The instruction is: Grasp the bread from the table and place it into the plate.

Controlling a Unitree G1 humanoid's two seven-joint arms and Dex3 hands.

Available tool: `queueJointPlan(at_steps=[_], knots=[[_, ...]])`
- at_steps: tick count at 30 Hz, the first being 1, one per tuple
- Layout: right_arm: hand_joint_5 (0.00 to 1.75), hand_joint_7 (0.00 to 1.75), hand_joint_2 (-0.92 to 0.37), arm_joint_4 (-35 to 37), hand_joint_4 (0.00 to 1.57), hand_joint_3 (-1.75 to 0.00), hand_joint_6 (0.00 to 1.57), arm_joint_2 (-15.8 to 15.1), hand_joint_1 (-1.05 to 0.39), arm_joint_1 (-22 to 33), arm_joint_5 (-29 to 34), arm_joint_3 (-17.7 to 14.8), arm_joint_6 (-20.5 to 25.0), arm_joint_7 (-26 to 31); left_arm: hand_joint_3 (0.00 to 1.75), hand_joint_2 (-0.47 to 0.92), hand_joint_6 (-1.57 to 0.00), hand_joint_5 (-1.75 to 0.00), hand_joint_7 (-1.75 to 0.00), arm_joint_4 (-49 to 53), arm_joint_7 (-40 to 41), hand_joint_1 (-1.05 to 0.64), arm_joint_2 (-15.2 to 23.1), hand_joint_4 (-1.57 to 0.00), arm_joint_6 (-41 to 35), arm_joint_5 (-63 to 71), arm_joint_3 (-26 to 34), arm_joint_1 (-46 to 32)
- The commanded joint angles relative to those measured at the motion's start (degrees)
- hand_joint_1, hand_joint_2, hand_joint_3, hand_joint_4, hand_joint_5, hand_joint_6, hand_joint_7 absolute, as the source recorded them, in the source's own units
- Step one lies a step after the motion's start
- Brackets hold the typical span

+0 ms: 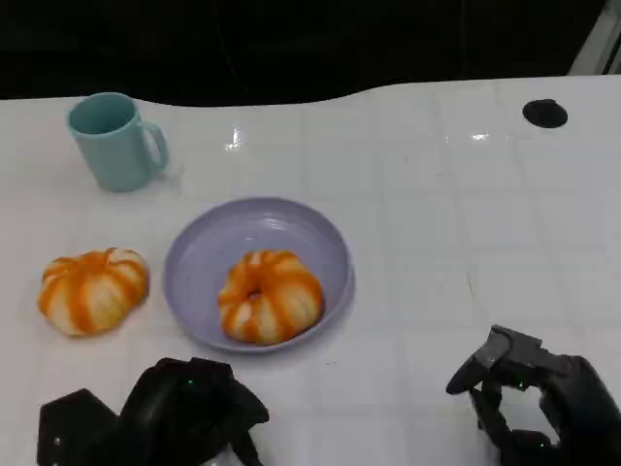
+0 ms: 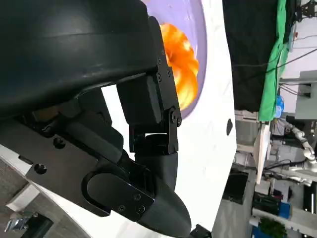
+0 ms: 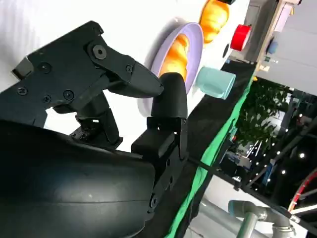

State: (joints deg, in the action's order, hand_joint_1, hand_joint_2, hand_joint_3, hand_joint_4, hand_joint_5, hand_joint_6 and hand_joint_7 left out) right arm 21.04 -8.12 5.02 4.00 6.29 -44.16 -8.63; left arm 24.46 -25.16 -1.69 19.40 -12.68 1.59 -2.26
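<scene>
bread (image 1: 270, 297) lies in the plate (image 1: 209, 243); another bread (image 1: 93, 289) beside it.

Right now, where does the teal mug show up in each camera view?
Head view: teal mug at upper left, beyond the purple plate.
Left wrist view: not in it.
Right wrist view: mug right of centre, beside the plate.
Shared landmark: the plate.

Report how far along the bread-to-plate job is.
Done: one orange-and-white striped bread roll already lies inside the lavender round plate. In hand: nothing; the left hand and right hand both sit near the table's front edge, holding no bread. Left: a second striped bread roll rests on the white table, beside the plate, untouched.
</scene>
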Motion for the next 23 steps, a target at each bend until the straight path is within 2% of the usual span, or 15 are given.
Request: queueJointPlan(at_steps=[1,9,23], knots=[[1.75,1.50,-0.60,1.8,0.78,-1.00,0.69,0.1,-0.36,-0.7,0.5,-0.8,-1.3,0.9,0.00,0.78,-1.57,-0.91,-0.49,1.0,-1.1,-1.05,1.2,-1.51,0.0,-0.9,0.8,0.6],[1.75,1.49,-0.61,4.1,0.78,-0.97,0.69,0.2,-0.38,-1.4,1.6,-1.2,-3.3,1.5,0.01,0.79,-1.57,-0.92,-0.48,1.8,-1.4,-1.05,1.2,-1.50,0.4,-0.6,1.4,1.0],[1.75,1.44,-0.63,4.0,0.80,-0.93,0.72,0.2,-0.38,-1.0,2.3,-1.4,-3.1,1.8,0.00,0.78,-1.57,-0.93,-0.49,2.4,-1.4,-1.05,1.0,-1.50,0.3,-0.4,1.5,1.6]])
